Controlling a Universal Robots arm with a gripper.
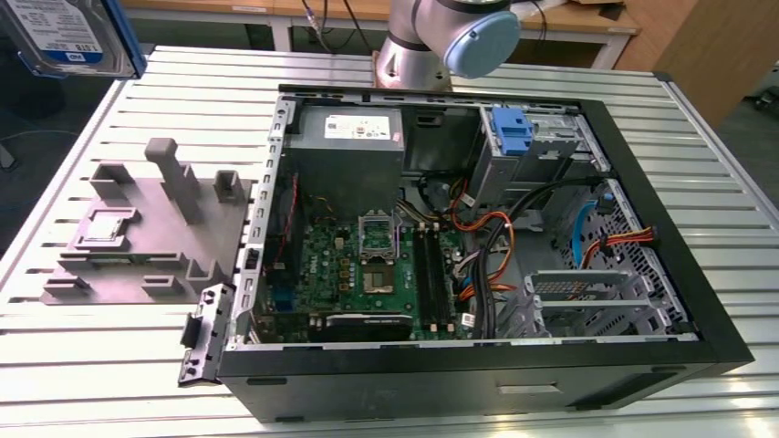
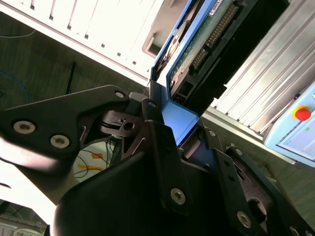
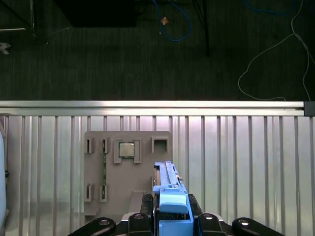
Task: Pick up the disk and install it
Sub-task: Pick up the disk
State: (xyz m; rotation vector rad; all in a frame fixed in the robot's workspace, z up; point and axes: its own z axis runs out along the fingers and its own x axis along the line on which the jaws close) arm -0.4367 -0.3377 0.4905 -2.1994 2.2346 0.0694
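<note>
Bottom middle in the first wrist view, the black gripper (image 3: 171, 210) pinches its fingers tight on the flat silver disk (image 3: 166, 177) in its blue plastic frame, up above the grey plastic holder block (image 3: 129, 178), so pick-up looks done and fitting needs lining-up with the open black computer case (image 1: 487, 394).

Robotics lab or test workshop, not a home. Robot arm (image 1: 451, 36) stands at the back of a slatted alu. table (image 1: 109, 365). Open PC case (image 1: 487, 388) w/ bare motherboard (image 1: 365, 274) sits on it, grey parts holder (image 1: 134, 237) beside. Control panel (image 2: 295, 140) w/ red stop button (image 2: 302, 114) near the table. Dark carpet floor (image 3: 98, 59) w/ loose cables (image 3: 172, 38) across it, wooden desks (image 1: 585, 23) behind.
</note>
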